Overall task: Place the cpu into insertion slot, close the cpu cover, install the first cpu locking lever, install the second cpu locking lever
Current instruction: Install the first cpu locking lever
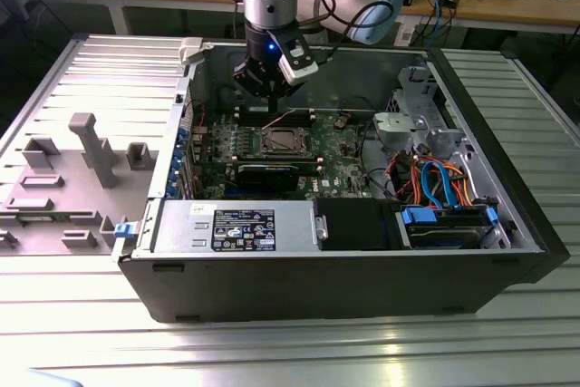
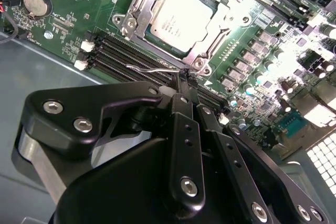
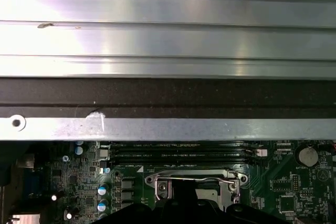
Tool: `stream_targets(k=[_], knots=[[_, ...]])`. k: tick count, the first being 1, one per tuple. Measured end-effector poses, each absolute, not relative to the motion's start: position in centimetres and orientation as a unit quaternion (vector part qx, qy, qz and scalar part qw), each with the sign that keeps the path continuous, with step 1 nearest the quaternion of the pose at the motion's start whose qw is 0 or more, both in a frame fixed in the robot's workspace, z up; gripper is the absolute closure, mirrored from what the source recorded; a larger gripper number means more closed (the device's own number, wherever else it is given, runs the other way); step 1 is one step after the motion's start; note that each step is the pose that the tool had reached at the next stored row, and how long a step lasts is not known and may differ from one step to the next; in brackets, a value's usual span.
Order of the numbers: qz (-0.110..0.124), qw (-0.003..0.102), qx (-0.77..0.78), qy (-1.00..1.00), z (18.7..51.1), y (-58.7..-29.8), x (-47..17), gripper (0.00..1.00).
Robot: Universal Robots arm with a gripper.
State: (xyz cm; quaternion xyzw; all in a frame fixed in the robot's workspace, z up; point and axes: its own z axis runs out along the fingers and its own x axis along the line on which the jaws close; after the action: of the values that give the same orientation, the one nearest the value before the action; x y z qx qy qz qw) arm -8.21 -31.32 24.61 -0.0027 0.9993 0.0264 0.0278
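The cpu (image 2: 181,17) flat beneath the cpu cover (image 2: 137,14), claw (image 2: 185,80) narrow around the wire lever (image 2: 149,70) at its edge.

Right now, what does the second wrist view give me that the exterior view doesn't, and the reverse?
Second wrist view: the cpu seated under the closed cpu cover, the end effector shut on a thin wire locking lever beside it. Exterior view: the open computer case, its power supply, blue cables, and a grey fixture at the exterior view's left. Both: the green motherboard and the end effector over it.
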Motion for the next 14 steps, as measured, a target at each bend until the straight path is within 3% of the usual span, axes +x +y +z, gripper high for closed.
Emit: stream_targets(k=[14], knots=[[0.026,0.028,0.003,0.999,24.28,-31.32,-8.03,0.89]])
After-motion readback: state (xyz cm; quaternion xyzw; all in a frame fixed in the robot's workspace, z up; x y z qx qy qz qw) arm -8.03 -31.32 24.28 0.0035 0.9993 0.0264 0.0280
